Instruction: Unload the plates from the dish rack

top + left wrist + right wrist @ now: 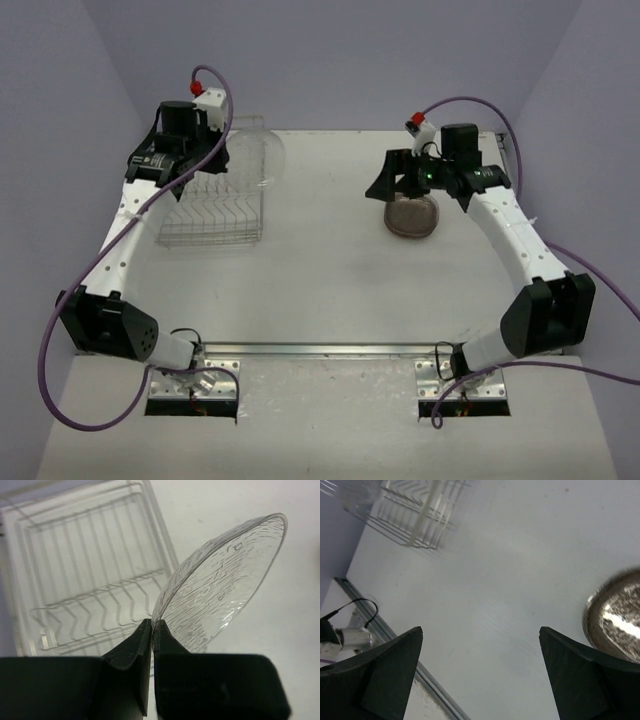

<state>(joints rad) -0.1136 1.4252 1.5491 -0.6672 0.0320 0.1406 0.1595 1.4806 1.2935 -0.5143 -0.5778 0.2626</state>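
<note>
My left gripper [152,626] is shut on the rim of a clear, textured plate [220,585] and holds it tilted above the silver wire dish rack [85,595]. In the top view the plate [258,152] hangs at the rack's [212,212] far right corner beside the left gripper [222,152]. No other plates show in the rack. My right gripper [481,632] is open and empty, hovering over the table. Smoky brown plates [411,216] lie on the table just below the right gripper [395,180]; they show in the right wrist view [616,616].
Purple cables loop round both arms. A metal rail [320,350] runs along the table's near edge between the arm bases. The walls close in on the left, far and right sides.
</note>
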